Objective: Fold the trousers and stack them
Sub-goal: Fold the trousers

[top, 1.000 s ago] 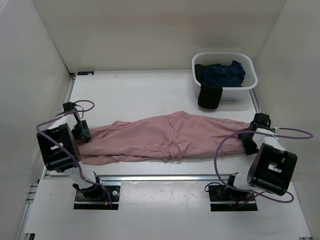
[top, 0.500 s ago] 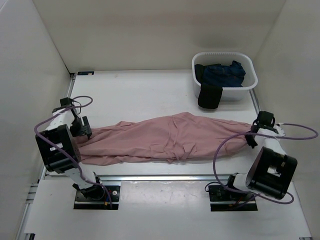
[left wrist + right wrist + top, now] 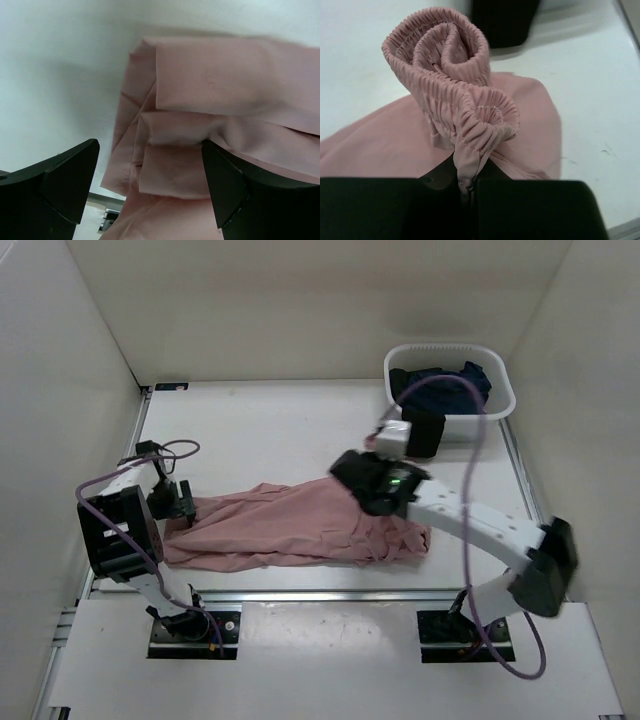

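What the views hide or crop
From above, the right fingers (image 3: 530,210) lie hidden under their own arm, along with a patch of the trousers (image 3: 280,525) (the wrist view crops both fingers at its lower edge). The left fingers (image 3: 65,180) are likewise cropped, and the pink cloth runs off that view's right edge.

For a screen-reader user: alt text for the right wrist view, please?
The right pincer is shut on the gathered waistband of the pink trousers, which curls up above it. A black cloth piece shows behind, hanging over the white basket's rim.
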